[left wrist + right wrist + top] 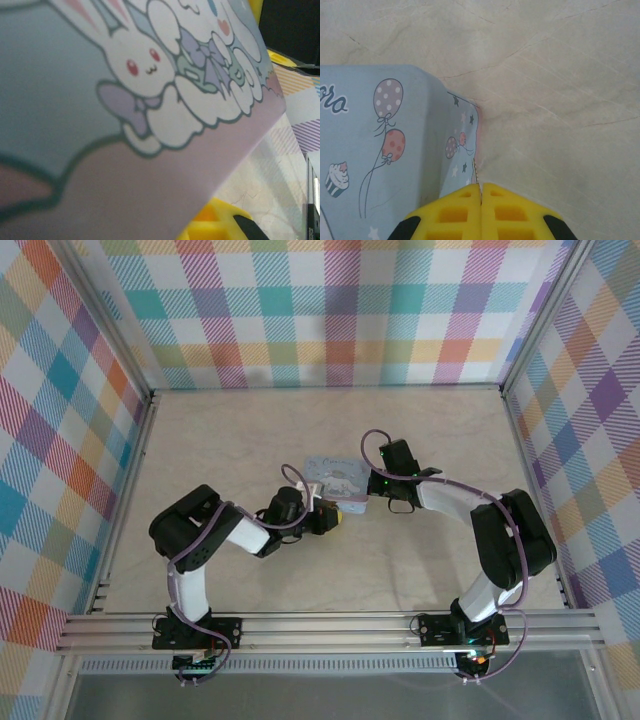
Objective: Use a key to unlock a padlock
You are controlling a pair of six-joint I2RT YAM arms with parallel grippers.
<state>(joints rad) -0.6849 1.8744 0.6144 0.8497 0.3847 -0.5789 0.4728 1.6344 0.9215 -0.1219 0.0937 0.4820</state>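
Right wrist, fingers (455, 215), tin edge (440, 145), bare table (560, 100)

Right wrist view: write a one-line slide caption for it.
Shut yellow right end effector at the corner of a pale blue balloon-print tin on a beige table.

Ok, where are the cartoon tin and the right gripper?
cartoon tin (140, 65), left wrist view, on the bunny's face printed on it.
right gripper (481, 191), right wrist view, on the seam between its shut yellow fingertips.
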